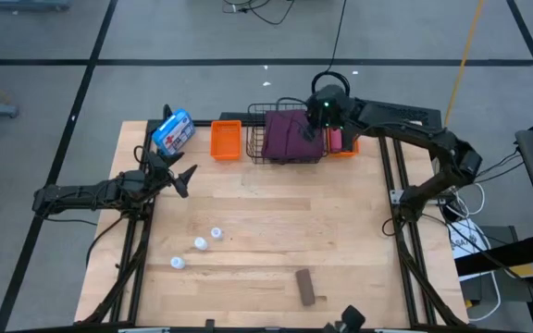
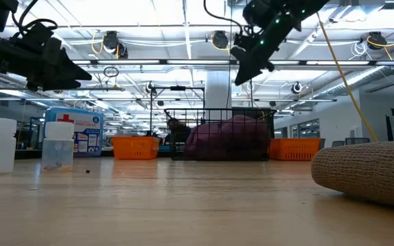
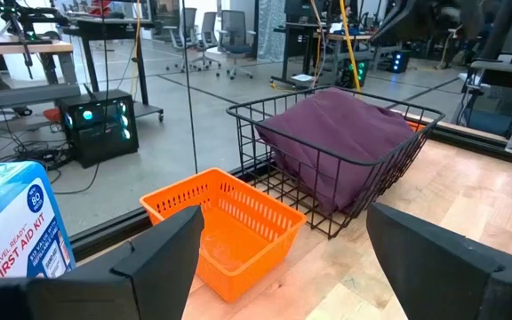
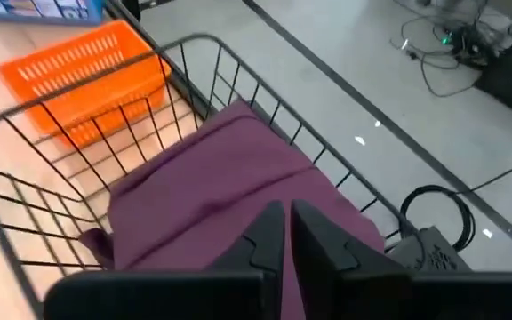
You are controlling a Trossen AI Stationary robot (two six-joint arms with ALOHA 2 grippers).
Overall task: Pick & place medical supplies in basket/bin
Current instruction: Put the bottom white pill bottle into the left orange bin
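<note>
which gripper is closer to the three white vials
Left. The left gripper hangs over the table not far from the vials; the right gripper is above the wire basket.

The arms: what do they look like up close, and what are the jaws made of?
Both arms are dark, near black, built from slim jointed tubes. The right arm has a bulky rounded wrist with small green lights and a black cable looping above it. The left gripper ends in two flat, blocky black fingers. The right gripper has the same matte black jaws, tapering to narrow tips.
</note>
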